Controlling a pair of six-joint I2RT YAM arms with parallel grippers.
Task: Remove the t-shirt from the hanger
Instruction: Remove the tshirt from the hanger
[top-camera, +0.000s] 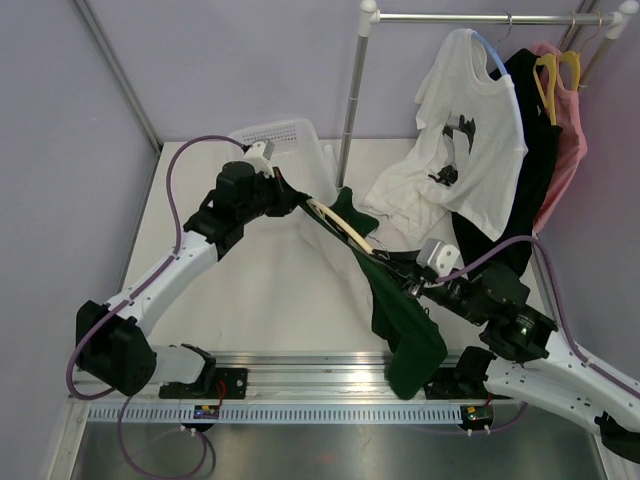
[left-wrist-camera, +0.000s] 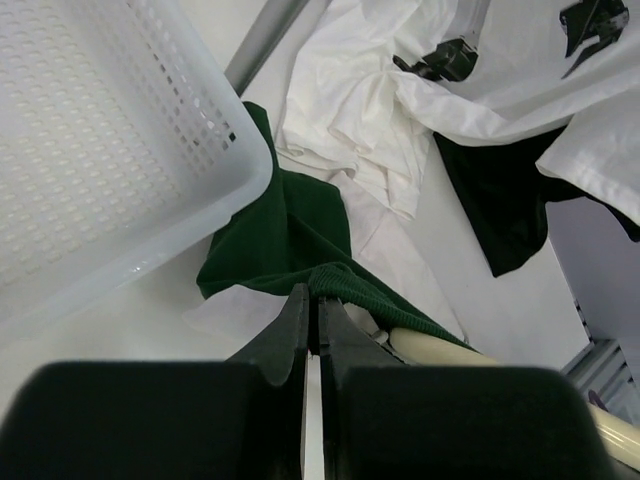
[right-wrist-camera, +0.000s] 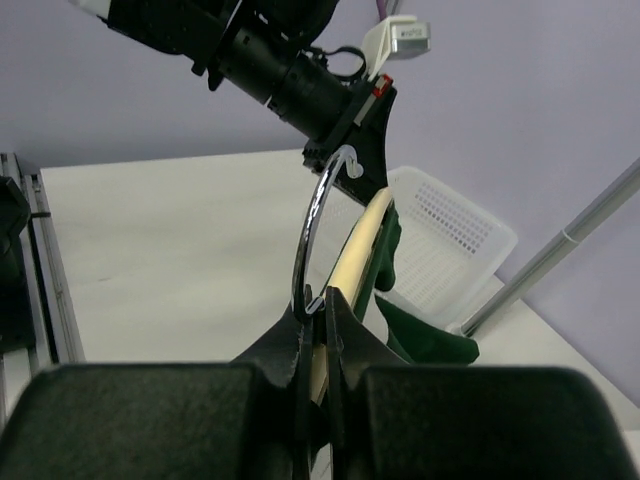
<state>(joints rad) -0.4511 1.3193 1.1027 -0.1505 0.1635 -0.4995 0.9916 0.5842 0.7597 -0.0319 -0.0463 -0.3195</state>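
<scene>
T-shirt collar (left-wrist-camera: 352, 282) pinched in left gripper (left-wrist-camera: 312, 296); right gripper (right-wrist-camera: 318, 300), angled up, clamps hook (right-wrist-camera: 304, 240).

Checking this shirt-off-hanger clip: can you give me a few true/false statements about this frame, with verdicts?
1. The left end effector and the right end effector are both shut. True.
2. The right end effector grips the hanger's metal hook. True.
3. The green t-shirt lies inside the white basket. False: it drapes from the cream hanger held between the two arms.
4. The white t-shirt lies flat on the table. False: it hangs from the rail.
</scene>
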